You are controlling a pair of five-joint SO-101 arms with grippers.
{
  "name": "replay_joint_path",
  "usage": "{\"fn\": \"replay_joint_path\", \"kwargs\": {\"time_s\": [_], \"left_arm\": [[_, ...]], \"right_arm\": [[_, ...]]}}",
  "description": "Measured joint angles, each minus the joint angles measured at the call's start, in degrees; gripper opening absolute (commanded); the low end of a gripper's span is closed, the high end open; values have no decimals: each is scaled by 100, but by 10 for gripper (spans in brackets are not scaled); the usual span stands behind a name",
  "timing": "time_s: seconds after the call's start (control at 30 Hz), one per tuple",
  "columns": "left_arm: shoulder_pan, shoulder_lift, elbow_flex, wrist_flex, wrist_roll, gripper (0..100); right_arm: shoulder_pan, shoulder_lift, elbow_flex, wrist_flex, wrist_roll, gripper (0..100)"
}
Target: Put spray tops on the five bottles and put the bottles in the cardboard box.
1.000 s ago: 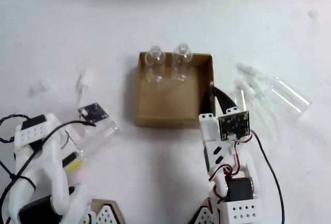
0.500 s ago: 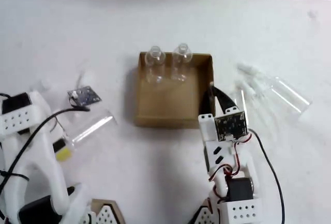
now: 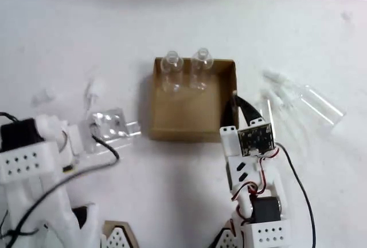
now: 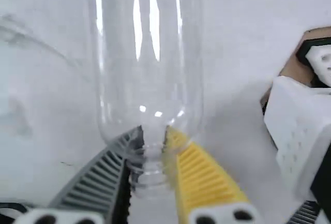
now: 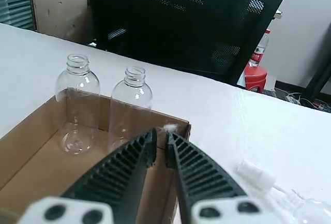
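**Held bottle on the left, 2 more upright in the cardboard box**

From the high view: finds the cardboard box at mid-table, with 2 uncapped bottles standing side by side against its far wall. Puts the left gripper left of the box, with the held bottle lying sideways, base toward the box's left wall and near it. Sets the right gripper at the box's near right corner. Shows a loose bottle and spray tops lying on the table right of the box, and 1 more spray top just beyond the held bottle.

From the left wrist view: clamps the held bottle by its neck in the left gripper, grey finger on one side and yellow finger on the other, both touching the neck.

From the right wrist view: draws the right gripper nearly closed, leaving only a slit between its black fingers. Hangs over the box's wall, facing the 2 bottles. Shows a white speck at the tips, possibly on the rim behind; too small to tell.
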Motion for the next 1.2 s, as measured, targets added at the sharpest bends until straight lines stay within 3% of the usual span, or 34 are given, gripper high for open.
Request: {"fn": "replay_joint_path", "kwargs": {"time_s": [0.07, 0.2, 0.4, 0.57, 0.83, 1.07, 1.2], "left_arm": [[396, -255, 0, -123, 132, 21], [1371, -404, 0, -466, 1055, 21], [3024, -404, 18, -1125, 2611, 21], [4088, -404, 308, -1670, 3323, 21], [4923, -404, 695, -2303, 3596, 21], [5354, -404, 853, -2875, 3938, 21], [5451, -404, 862, -2892, 4000, 21]], "right_arm": [[0, 0, -79, 0, 0, 16], [0, 0, -404, 475, -308, 16], [0, 0, -1767, 2215, -1371, 16], [176, -88, -2875, 3516, -2119, 16], [527, -79, -3042, 3604, -3059, 16], [-18, -79, -2822, 3596, -3077, 16], [-220, -88, -2066, 2980, -2866, 16]]}}
